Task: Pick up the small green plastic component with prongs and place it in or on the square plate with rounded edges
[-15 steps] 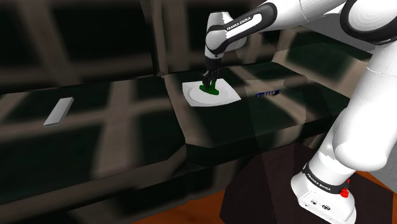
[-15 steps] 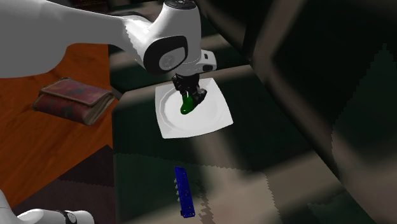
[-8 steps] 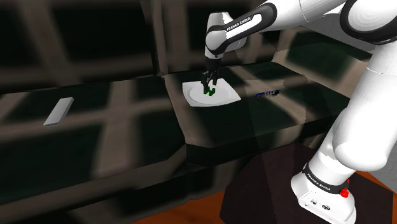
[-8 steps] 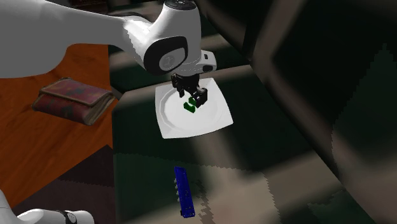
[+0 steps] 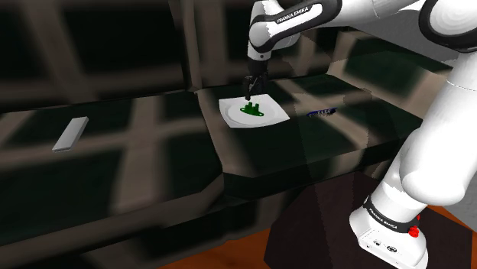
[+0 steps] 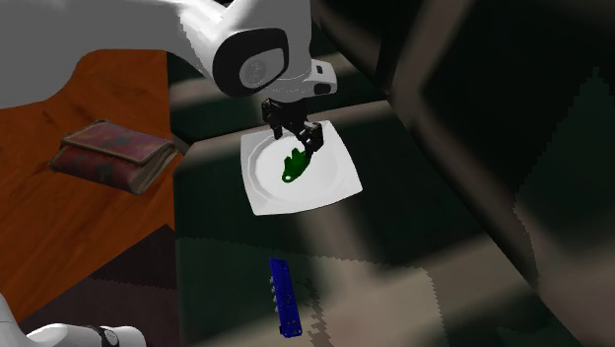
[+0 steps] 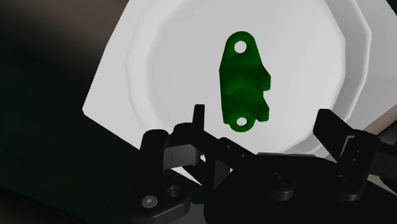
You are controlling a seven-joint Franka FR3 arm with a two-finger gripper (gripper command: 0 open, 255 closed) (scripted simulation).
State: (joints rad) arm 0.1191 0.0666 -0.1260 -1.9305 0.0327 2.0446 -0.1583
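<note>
Jaws spread wide and empty: the gripper [image 7: 263, 119] hangs just above the square plate [image 7: 153, 63], clasping nothing. The green component [image 7: 243, 79] lies flat in the plate's shallow well, apart from both fingers and inside the raised rim, so the placement appears done.

Handling, as judged: the part looks small, light and stiff, with a smooth surface that may slip under a light squeeze. It is a flat body with a hole at each end and two separate prongs standing up from it. Should it need re-taking, the narrow flanks beside the prongs offer the surest hold.

Edges and room: the rim would check any sliding. The plate rests on a dark sofa cushion, close to a step in its surface. A blue bar [image 5: 319, 112] lies well apart toward the shoulder view's right, and a grey slab [image 5: 70, 134] far toward its left. The space overhead is open, which favours a straight lift.
</note>
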